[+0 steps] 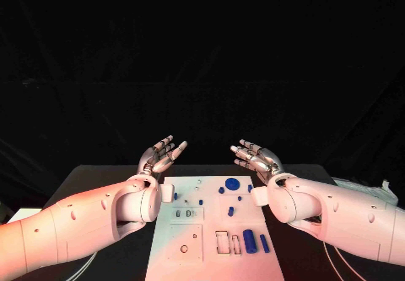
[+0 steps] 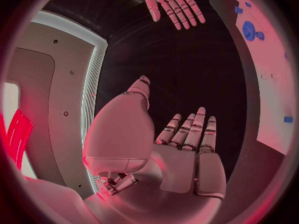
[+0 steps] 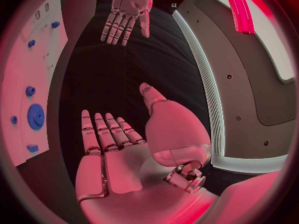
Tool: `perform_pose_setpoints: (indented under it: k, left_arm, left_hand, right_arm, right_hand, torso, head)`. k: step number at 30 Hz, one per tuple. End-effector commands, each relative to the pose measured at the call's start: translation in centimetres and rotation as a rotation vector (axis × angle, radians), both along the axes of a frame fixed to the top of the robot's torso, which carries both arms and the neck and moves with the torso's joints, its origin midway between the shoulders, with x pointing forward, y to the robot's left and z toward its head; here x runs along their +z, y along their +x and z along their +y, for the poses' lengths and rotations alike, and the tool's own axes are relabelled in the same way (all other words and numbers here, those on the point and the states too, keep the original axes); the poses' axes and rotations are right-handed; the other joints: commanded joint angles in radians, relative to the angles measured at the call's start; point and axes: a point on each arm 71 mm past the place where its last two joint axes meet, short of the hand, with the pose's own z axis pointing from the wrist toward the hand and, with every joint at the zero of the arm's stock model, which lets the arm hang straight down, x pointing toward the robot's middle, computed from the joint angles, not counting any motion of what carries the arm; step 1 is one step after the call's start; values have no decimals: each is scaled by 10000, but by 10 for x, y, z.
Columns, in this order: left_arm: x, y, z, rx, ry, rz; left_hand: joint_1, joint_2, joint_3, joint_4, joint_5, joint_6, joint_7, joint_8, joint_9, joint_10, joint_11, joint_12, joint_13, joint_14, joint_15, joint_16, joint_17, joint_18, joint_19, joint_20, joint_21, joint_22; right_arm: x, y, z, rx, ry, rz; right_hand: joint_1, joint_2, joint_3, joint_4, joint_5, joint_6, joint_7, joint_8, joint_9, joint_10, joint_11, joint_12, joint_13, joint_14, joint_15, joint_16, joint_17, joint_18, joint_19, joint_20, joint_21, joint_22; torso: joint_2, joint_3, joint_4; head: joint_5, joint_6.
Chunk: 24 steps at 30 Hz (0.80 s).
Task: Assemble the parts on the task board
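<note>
Nothing yet grasped: left robot hand (image 1: pixel 162 153) and right robot hand (image 1: pixel 257 157) released, fingers apart, above task board's (image 1: pixel 190 234) far edge. Blue parts (image 1: pixel 250 238) lying on board, unassembled. Next, probably: reaching down, picking one.

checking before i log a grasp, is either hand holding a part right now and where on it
Nothing is held. The left hand and right hand are both raised beyond the far end of the task board, fingers apart and empty; the blue parts lie on the board.
</note>
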Motion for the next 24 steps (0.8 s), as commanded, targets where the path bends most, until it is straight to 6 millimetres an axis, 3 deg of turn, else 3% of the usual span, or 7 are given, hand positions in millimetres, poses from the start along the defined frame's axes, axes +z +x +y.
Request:
perform_pose_setpoints:
  k: [1, 6, 7, 11, 13, 17, 24]
  left_arm:
    - [3, 0, -4, -430, -431, -228]
    - [3, 0, -4, -430, -431, -228]
    - [3, 1, 13, -365, -539, -314]
    - [4, 0, 21, -420, -612, -397]
    - [5, -2, 25, -533, -683, -369]
    - [8, -7, 30, -659, -849, -211]
    - [17, -22, 33, -1641, -1353, 53]
  left_hand:
    - [196, -7, 32, 61, 40, 123, 1473, 43, 15, 113, 35, 62, 16, 146, 44, 45, 20, 121, 11, 104, 68, 14]
    - [368, 468, 310, -35, -38, 1162, 1476, 254, 135, 1077, 33, 211, 105, 1406, 3, 304, 175, 176, 591, 110, 253, 124]
    - [460, 663, 385, -131, -68, 1885, 1447, 402, 208, 1902, -51, 344, 170, 2316, -127, 530, 280, 298, 1505, 105, 534, 278]
    - [735, 1034, 460, -595, -86, 4373, 1227, 908, 427, 5093, -426, 955, 387, 4048, -641, 1153, 471, 793, 4816, 45, 1746, 827]
    - [749, 1163, 449, -735, -110, 5427, 1059, 1124, 498, 5852, -664, 1161, 407, 5166, -959, 1589, 636, 867, 5917, -204, 2276, 1009]
    - [604, 1324, 376, -734, -128, 6071, 784, 1246, 487, 6767, -970, 1348, 438, 6234, -1335, 1919, 866, 900, 6816, -543, 2640, 1099]
    - [1408, 974, 560, -1496, -348, 6719, 419, 1161, 365, 7947, -1463, 1257, 403, 7908, -1952, 2522, 1530, 910, 8160, -1150, 3247, 1281]
  right_arm:
    - [-1, -1, 12, 1803, -273, 283]
    - [-1, 0, 13, 2054, -345, 333]
    - [8, 9, -7, 1211, -2066, -1528]
    - [13, 10, -13, 1106, -3075, -2485]
    - [16, 11, -15, 1149, -3509, -2861]
    - [21, 13, -18, 1236, -4159, -3359]
    - [35, 16, -27, 1831, -5932, -4016]
  right_hand:
    - [732, 82, 106, -308, 108, 544, 1209, 96, 52, 657, 111, 125, 60, 625, 77, 93, 60, 276, 393, 72, 89, 59]
    - [1450, 175, 260, -867, 94, 2734, 1196, 433, 259, 3685, 128, 580, 282, 3968, 17, 605, 307, 794, 3366, 62, 928, 456]
    - [1644, 161, 330, -1025, 62, 3781, 1076, 600, 341, 4995, -4, 778, 338, 5117, -128, 788, 347, 942, 3796, 69, 1114, 492]
    - [1903, 78, 659, -1319, -50, 5950, 814, 812, 411, 6173, -313, 833, 254, 6310, -477, 907, 300, 1056, 4707, -111, 1461, 521]
    - [1926, 58, 877, -1393, -122, 6293, 732, 788, 383, 6560, -430, 773, 261, 6716, -596, 905, 301, 1084, 4991, -231, 1548, 507]
    - [1862, -49, 1258, -1469, -221, 6701, 618, 690, 354, 7131, -579, 639, 262, 7459, -827, 951, 329, 1084, 5492, -463, 1723, 504]
    - [1624, -432, 1785, -1528, -624, 7314, 462, 552, 372, 8093, -873, 439, 289, 8693, -1189, 1021, 430, 1089, 6356, -858, 2091, 554]
  torso:
    - [3, -2, 0]
    - [3, -2, 0]
    - [6, -25, -5]
    - [60, -18, 29]
    - [151, -12, 18]
    - [306, 4, 0]
    - [684, 62, 139]
  head:
    - [0, 0]
    - [0, 0]
    - [-15, -141]
    - [-30, -159]
    - [-20, -140]
    - [-45, -97]
    - [-243, -21]
